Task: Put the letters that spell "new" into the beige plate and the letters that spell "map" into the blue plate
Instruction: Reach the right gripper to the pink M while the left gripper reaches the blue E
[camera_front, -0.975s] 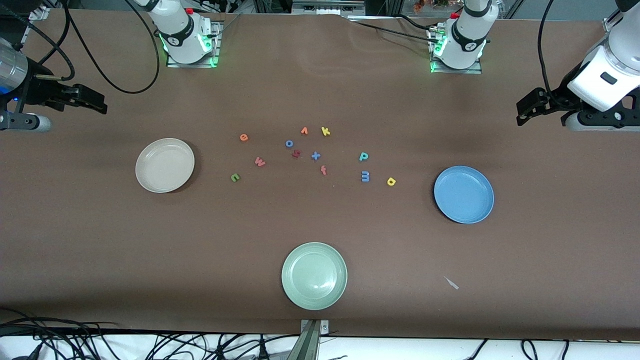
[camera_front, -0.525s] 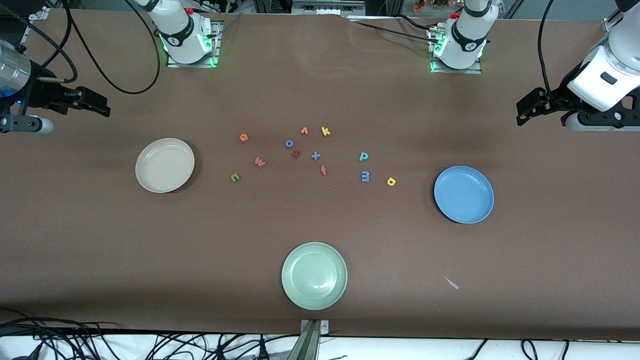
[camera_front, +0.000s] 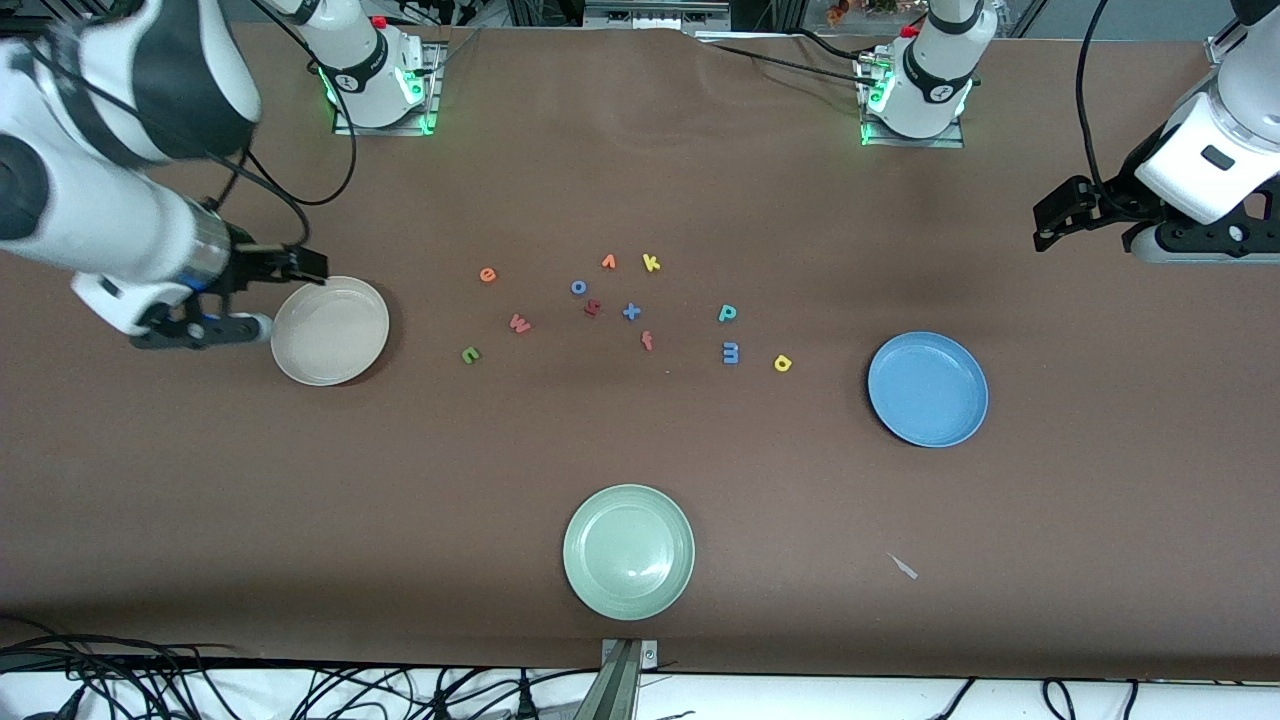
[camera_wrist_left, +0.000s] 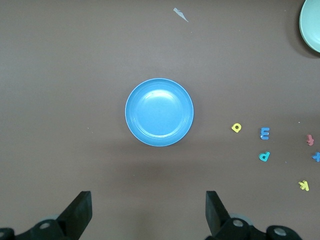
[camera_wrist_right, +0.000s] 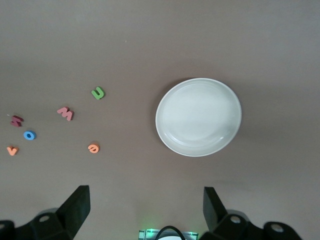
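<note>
The beige plate (camera_front: 330, 330) lies toward the right arm's end of the table and holds nothing. Beside it lie the orange e (camera_front: 487, 275), pinkish-red w (camera_front: 519, 323) and green n (camera_front: 470, 354). The blue plate (camera_front: 928, 389), also bare, lies toward the left arm's end, with the teal p (camera_front: 727, 313), blue m (camera_front: 731, 352) and yellow a (camera_front: 783, 363) beside it. My right gripper (camera_front: 300, 265) hangs open and holds nothing, by the beige plate's (camera_wrist_right: 198, 117) rim. Open and likewise holding nothing, my left gripper (camera_front: 1045, 225) waits above the table's end, looking down on the blue plate (camera_wrist_left: 159, 112).
A pale green plate (camera_front: 628, 551) sits nearest the front camera. Between the two letter groups lie a blue o (camera_front: 578, 287), orange v (camera_front: 608, 262), yellow k (camera_front: 651, 263), red f (camera_front: 647, 341) and other letters. A small pale scrap (camera_front: 903, 566) lies near the front edge.
My right arm has swung in from the table's end and now hangs by the beige plate's rim. The left arm, letters and plates have not moved.
</note>
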